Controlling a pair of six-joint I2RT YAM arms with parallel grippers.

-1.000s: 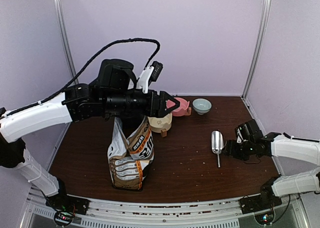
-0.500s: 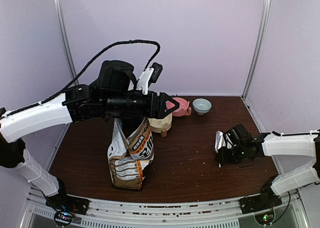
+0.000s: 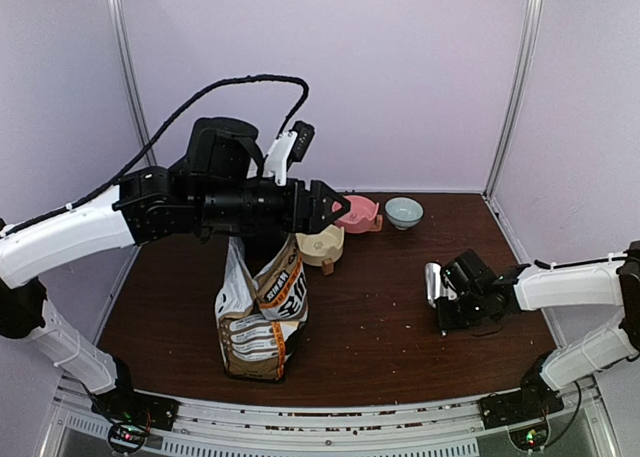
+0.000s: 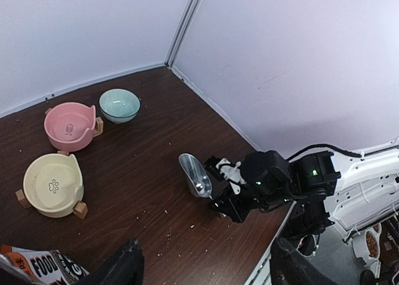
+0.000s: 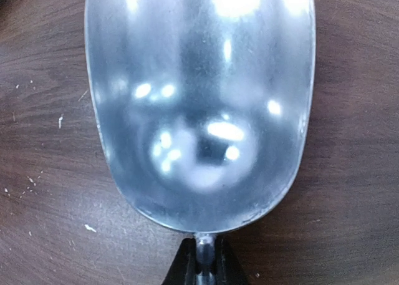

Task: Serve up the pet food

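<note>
- Large white-grey and brown printed bag (image 3: pixel 262 312) stands on the dark wooden worktop (image 3: pixel 370 347).
- Left pincer (image 3: pixel 338 209), above the bag, gapes wide and holds nothing.
- Right pincer (image 5: pixel 202 269), well right of the bag, is clamped on the thin handle of the silver metal scoop (image 3: pixel 432 282).
- Pet food (image 3: pixel 400 413): small reddish-brown pellets strewn along the rail in front of the bag.

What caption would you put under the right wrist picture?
Right gripper pinches the handle of the empty scoop, crumb-speckled table behind.
</note>
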